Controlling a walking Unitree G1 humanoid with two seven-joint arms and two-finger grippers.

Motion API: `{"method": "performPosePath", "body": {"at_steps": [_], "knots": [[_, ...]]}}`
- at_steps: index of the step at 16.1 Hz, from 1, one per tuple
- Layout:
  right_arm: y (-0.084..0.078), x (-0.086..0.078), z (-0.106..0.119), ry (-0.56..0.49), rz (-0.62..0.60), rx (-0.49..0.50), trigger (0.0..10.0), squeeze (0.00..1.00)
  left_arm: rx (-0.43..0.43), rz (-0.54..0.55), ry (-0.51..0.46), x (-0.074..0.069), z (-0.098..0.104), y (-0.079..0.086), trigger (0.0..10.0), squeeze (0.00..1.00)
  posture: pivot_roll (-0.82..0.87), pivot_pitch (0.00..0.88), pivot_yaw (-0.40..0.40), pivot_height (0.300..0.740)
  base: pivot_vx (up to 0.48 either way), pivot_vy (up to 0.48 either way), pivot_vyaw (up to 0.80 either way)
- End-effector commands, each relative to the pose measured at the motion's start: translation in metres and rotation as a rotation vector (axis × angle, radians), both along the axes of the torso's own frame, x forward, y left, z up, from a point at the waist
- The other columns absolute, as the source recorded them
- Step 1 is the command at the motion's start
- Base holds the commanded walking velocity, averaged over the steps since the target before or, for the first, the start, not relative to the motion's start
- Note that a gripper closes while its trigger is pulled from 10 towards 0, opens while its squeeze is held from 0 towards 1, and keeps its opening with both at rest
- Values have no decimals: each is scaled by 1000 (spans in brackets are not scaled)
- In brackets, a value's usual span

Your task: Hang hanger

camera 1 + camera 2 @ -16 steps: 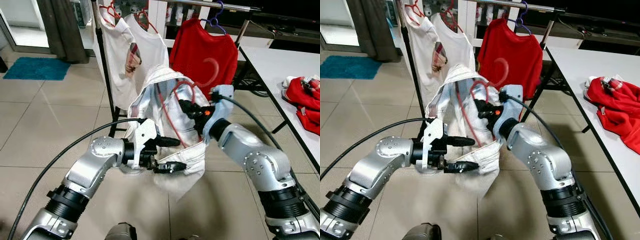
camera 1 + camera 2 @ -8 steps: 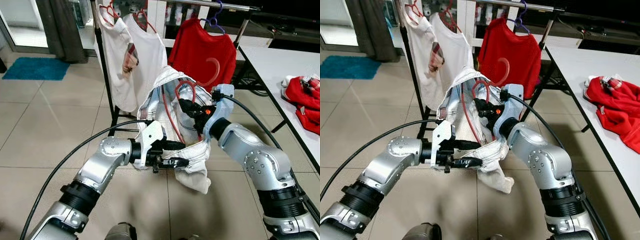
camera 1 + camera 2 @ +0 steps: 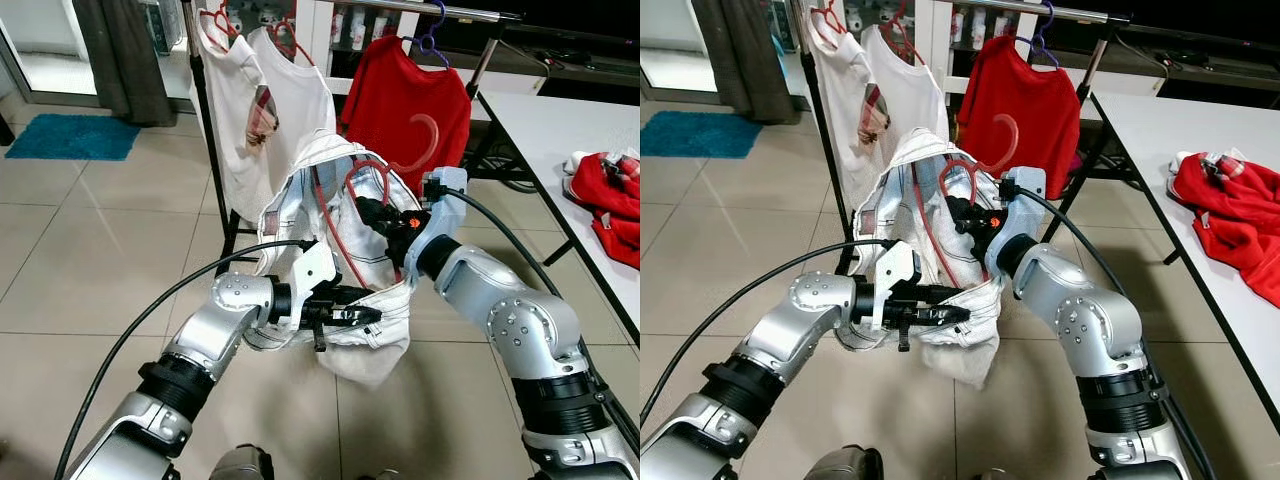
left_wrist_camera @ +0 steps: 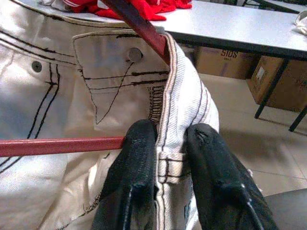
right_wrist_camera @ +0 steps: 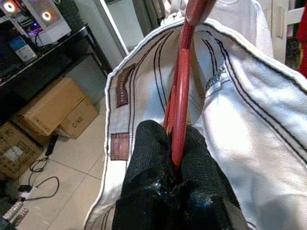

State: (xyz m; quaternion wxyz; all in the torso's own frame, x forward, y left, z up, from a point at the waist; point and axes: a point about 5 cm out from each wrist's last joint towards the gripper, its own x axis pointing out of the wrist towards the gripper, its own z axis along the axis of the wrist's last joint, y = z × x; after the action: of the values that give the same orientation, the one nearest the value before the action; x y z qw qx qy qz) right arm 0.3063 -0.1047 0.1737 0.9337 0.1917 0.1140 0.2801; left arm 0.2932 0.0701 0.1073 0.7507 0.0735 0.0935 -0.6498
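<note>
Right tool (image 5: 175,158): clamped tight on the red hanger (image 3: 352,215), holding it up in front of the robot, over the floor.
Left tool (image 4: 165,158): partly open around the waistband of the white jeans (image 3: 300,210) draped over that hanger, down by the lower edge.
Hanger spot: just short of the clothes rack (image 3: 455,12), where a red shirt (image 3: 410,105) and white shirts (image 3: 265,100) hang.
Table (image 3: 560,125): off to the right, red cloth (image 3: 605,190) on it.

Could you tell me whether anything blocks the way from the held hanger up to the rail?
Nothing visible blocks it. The red hanger, carrying white jeans, is held by the right gripper below the rail. A bare stretch of rail lies between the white shirt and red shirt.
</note>
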Motion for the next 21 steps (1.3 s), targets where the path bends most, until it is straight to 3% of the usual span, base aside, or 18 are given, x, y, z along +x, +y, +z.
{"method": "performPosePath", "body": {"at_steps": [1,12,15,21], "knots": [[0,1,31,-125,15,33,10000,0,8,-22,-14,2,3,-4,0,0,-22,51,-89,740,0,0,0],[1,0,20,-116,18,-41,10000,0,-106,-15,-8,-1,15,-3,0,0,-16,39,-96,740,0,0,0],[-6,4,9,-98,-33,-116,10000,0,-153,-6,-58,-2,34,-1,0,0,-11,41,-101,740,0,0,0],[-10,5,-6,-69,-43,-159,10000,0,-182,6,-115,-5,53,7,0,0,-9,46,-105,740,0,0,0]]}}
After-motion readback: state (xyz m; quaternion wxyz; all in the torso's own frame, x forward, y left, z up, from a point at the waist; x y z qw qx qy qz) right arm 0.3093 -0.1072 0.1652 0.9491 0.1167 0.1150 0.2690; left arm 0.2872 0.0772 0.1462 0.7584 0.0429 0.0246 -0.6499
